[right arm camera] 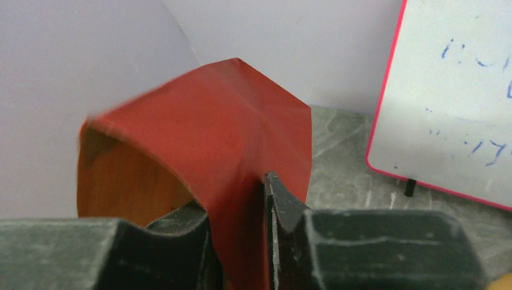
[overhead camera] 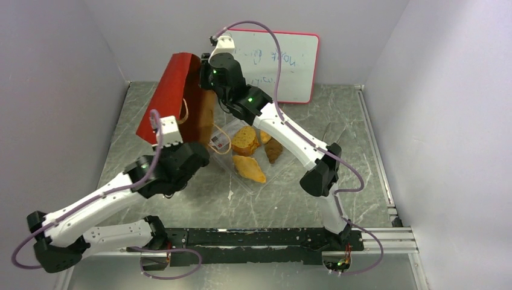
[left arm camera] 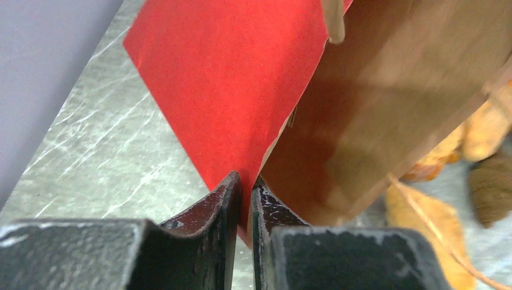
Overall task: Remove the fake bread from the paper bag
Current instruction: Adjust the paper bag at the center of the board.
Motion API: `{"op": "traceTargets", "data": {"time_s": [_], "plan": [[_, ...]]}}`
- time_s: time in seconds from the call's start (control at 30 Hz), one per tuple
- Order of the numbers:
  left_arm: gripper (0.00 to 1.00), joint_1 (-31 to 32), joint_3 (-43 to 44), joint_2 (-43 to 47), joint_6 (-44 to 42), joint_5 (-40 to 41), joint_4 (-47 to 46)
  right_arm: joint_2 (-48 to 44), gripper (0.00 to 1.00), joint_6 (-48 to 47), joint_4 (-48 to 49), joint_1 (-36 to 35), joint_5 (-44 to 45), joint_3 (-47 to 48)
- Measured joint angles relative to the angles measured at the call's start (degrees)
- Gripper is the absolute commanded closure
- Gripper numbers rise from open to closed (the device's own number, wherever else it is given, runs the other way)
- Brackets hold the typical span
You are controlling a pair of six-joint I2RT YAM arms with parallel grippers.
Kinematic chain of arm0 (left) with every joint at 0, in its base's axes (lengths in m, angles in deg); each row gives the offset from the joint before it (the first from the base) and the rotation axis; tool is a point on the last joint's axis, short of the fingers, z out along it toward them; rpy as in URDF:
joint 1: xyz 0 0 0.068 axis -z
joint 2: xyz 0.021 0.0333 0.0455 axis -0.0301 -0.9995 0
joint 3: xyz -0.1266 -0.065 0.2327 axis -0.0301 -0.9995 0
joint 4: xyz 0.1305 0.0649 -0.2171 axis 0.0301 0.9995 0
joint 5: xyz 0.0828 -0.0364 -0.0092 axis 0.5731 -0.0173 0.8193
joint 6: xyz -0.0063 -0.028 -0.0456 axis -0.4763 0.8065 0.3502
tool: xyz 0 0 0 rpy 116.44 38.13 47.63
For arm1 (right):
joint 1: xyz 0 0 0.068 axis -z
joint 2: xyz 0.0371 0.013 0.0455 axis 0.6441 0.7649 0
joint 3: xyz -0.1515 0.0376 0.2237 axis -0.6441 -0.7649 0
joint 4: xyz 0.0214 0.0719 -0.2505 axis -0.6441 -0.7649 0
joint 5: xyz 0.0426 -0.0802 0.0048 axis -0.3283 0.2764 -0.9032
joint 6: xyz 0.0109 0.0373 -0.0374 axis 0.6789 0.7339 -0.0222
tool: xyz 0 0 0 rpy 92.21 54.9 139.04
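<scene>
Evidently the task is well advanced: several pieces of fake bread (overhead camera: pixel 245 140) lie out on the clear tray (overhead camera: pixel 229 156) at centre frame in the top view, just right of the paper bag (overhead camera: pixel 172 90), which is held tilted at upper left. The left gripper (left arm camera: pixel 244 184) is clenched on the bag's lower edge and the right gripper (right arm camera: pixel 235 199) is clamped on its upper corner. Whether any piece remains inside cannot be told.

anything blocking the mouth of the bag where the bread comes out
Nothing solid that shows. The left gripper and right gripper both pinch the paper bag, whose mouth opens toward the clear tray. Only a thin loop handle trails from the mouth, over bread pieces already lying outside.
</scene>
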Motion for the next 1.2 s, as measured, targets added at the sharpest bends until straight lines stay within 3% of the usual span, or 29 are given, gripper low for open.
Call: {"op": "traceTargets", "data": {"time_s": [0.3,0.67,0.93,1.2], "plan": [[0.93,-2.2,6.9,5.4,-4.9,0.0,-5.0,-1.6,0.52,-1.5,-0.2,1.7,-2.0,-6.8],[0.93,-15.2,5.4,5.7,-10.2,-8.1,-16.1,-8.0,0.51,-4.0,0.6,1.8,-1.8,-11.7],[0.93,-16.0,-1.4,9.9,-11.8,-10.4,-19.2,-18.7,0.51,-4.1,5.1,1.8,-0.3,-28.3],[0.93,-16.0,-1.7,8.1,-13.8,-11.4,-21.4,-20.5,0.52,-0.8,8.5,0.9,0.8,-41.4]]}}
